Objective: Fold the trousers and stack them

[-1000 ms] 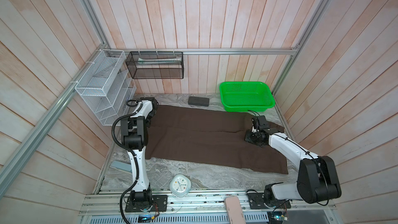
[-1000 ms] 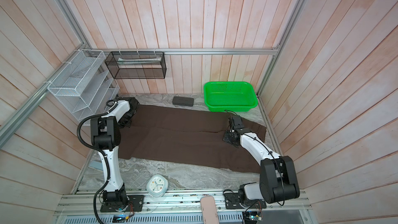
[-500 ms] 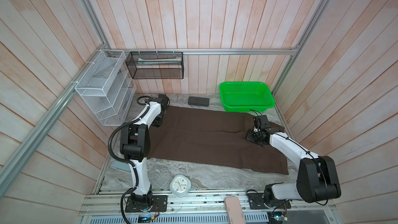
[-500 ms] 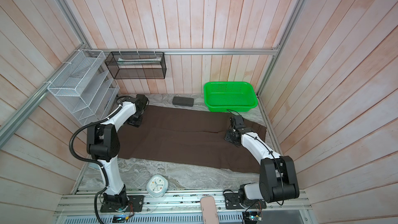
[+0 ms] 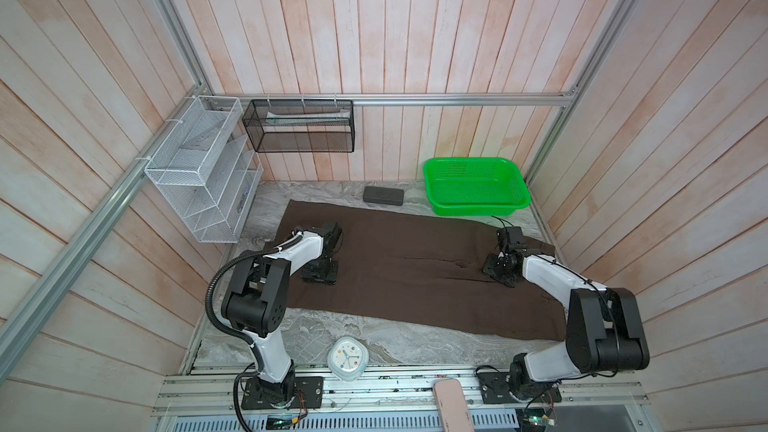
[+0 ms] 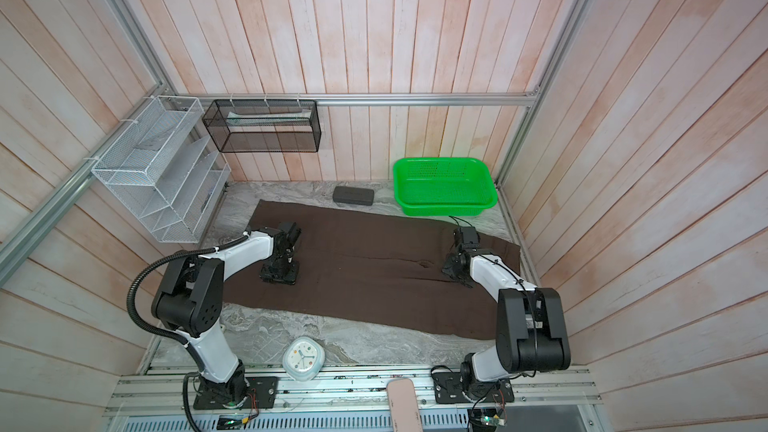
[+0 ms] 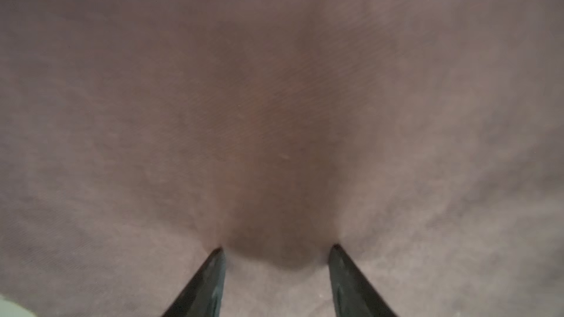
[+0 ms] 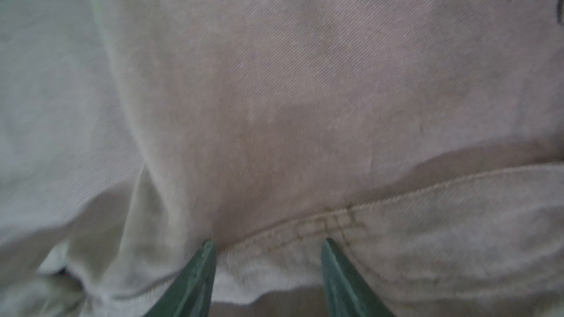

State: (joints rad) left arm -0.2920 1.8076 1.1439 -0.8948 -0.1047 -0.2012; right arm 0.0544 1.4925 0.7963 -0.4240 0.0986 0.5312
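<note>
Chocolate-brown soft matte trousers (image 5: 415, 268) spread flat across grey marbled tabletop (image 5: 374, 338), right end partly hidden under white right arm (image 5: 552, 280). Left gripper (image 7: 277, 247) parted, tips on cloth; right gripper (image 8: 268, 239) parted beside stitched seam. Both wrist views blurred.

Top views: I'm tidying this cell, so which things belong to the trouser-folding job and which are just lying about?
For the job: trousers, spread flat; left gripper and right gripper, both open on the cloth.
Lying about: green basket, dark grey case, clock, white wire rack, black mesh basket.
</note>
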